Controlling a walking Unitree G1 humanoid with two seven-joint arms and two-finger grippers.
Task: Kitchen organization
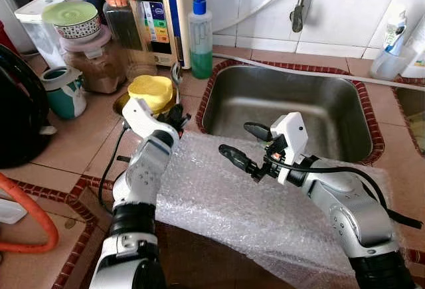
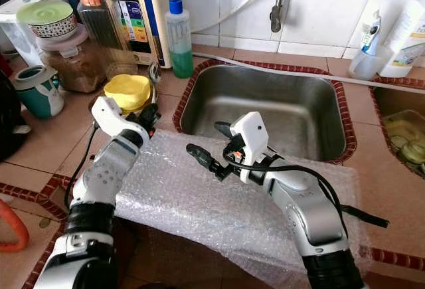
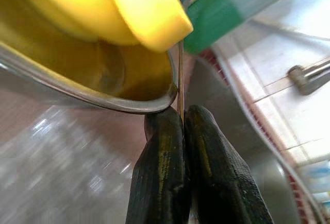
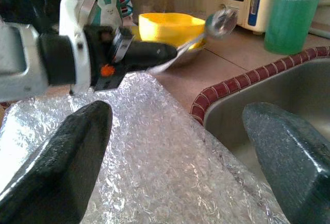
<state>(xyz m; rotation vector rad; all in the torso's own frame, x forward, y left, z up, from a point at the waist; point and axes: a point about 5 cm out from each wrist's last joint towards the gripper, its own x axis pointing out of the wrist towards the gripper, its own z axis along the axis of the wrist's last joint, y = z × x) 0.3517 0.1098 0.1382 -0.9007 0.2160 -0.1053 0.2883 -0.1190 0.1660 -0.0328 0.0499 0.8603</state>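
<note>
While the left end effector (image 3: 181, 131) squeezes its two black fingers tight, a thin metal spoon (image 4: 206, 31) is caught between them by its handle. The spoon is shiny and silver, with a small round bowl end that sticks up past the rim of a metal bowl (image 3: 93, 87). The handle looks like a skinny flat strip.

The bowl is round and shiny too, and it sits on the counter (image 1: 80, 136) at about ten o'clock from the sink. A yellow object (image 1: 151, 91) with soft rounded corners rests on top of the bowl.

Just below the bowl lies a big sheet of bubble wrap (image 2: 199, 202). It is clear, bumpy and crinkly, and it covers the counter edge in front of the sink.

The right end effector (image 1: 250, 148) hangs above the bubble wrap with its two black fingers spread wide apart and nothing between them.

The sink (image 2: 292, 103) is a deep steel box shape with a red tile border. The counter is made of smooth pinkish tiles.

At one o'clock from the bowl stands a bottle of green soap (image 1: 200, 36) with a blue cap. At nine o'clock are jars (image 1: 99, 60) with lids, and a small teal mug (image 1: 64, 91).
</note>
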